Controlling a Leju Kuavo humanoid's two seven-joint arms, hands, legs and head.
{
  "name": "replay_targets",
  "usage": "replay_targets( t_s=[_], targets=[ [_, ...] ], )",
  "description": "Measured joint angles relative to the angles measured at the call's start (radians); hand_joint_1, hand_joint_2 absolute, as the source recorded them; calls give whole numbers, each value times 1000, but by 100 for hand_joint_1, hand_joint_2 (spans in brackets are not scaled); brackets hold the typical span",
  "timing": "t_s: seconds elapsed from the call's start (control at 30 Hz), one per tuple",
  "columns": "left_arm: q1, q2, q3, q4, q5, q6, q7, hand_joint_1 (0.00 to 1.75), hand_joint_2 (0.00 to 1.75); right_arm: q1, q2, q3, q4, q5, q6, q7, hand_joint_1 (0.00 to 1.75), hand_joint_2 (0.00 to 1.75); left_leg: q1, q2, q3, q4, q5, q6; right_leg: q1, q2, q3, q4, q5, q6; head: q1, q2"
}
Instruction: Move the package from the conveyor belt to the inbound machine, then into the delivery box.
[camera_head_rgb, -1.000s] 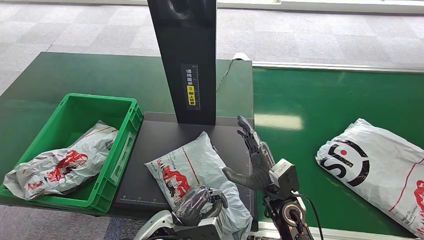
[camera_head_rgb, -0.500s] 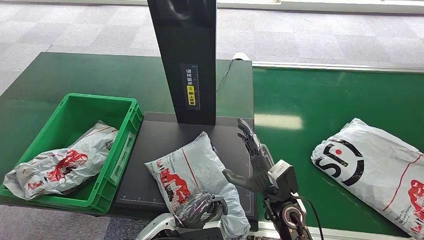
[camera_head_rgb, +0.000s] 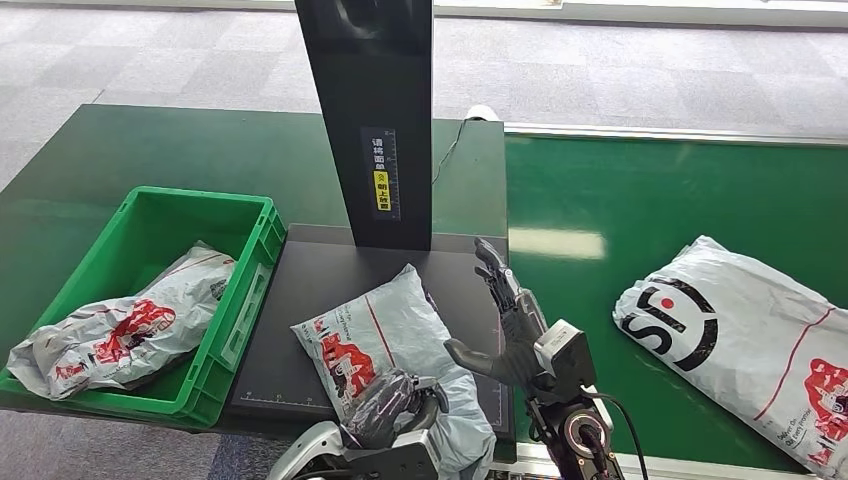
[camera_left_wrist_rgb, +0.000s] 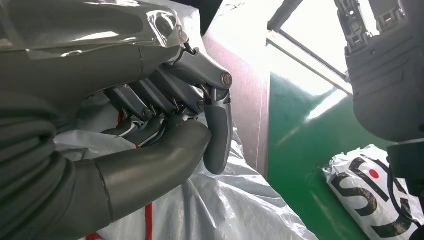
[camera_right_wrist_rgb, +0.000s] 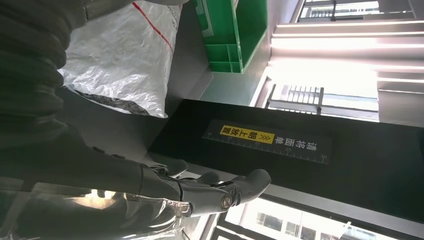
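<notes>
From the head view, I see the package (camera_head_rgb: 392, 350) lying flat on the scanner plate (camera_head_rgb: 330, 265) in front of the black post (camera_head_rgb: 372, 110), face up for reading, my left hand (camera_head_rgb: 390, 408) curled on its near edge while my right hand (camera_head_rgb: 508, 320) stands open-fingered beside it, holding nothing. At the left wrist, my fingers (camera_left_wrist_rgb: 165, 107) are bent onto the package's film, gripping it, I judge, for the lift to the green box (camera_head_rgb: 150, 300) left of the post. At the right wrist, the fingers (camera_right_wrist_rgb: 220, 187) are spread free before the post's label (camera_right_wrist_rgb: 270, 139).

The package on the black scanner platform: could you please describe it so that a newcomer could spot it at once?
Find the tall black column and the flat black platform at its foot. The package lies there, a grey-white plastic mailer with red print, the left hand on its near end. Unlike the package in the green bin or the package on the belt, it alone lies on black.
</notes>
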Motion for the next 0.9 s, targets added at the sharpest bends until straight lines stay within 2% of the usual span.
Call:
replay_targets(
  t_s=[0.1,0.2,0.43,0.63,0.77,0.9],
  targets=[
    [4,-1,4,-3,5,11,-6,175,175,0,0,0,0,1,0,0,0,175,0,0,0,0,0,0,0,0,0,0,0,0,0,0],
    [14,-6,20,-24,25,84,-29,175,175,0,0,0,0,3,0,1,0,175,0,0,0,0,0,0,0,0,0,0,0,0,0,0],
    [49,-28,119,-165,61,439,-100,175,175,-1,0,-2,1,3,-4,3,0,175,0,0,0,0,0,0,0,0,0,0,0,0,0,0],
    [98,-37,199,-278,90,656,-176,175,175,-27,-1,1,14,-15,-14,2,0,175,0,0,0,0,0,0,0,0,0,0,0,0,0,0],
    [129,-36,250,-334,132,702,-213,175,175,-33,-3,8,27,-25,-24,-7,0,175,0,0,-1,0,0,0,0,0,0,0,0,0,0,0],
    [159,-43,308,-375,174,703,-302,175,175,-34,-9,17,39,-32,-32,-21,0,175,0,0,-1,0,0,0,0,0,0,0,0,0,0,0]
  ],
)
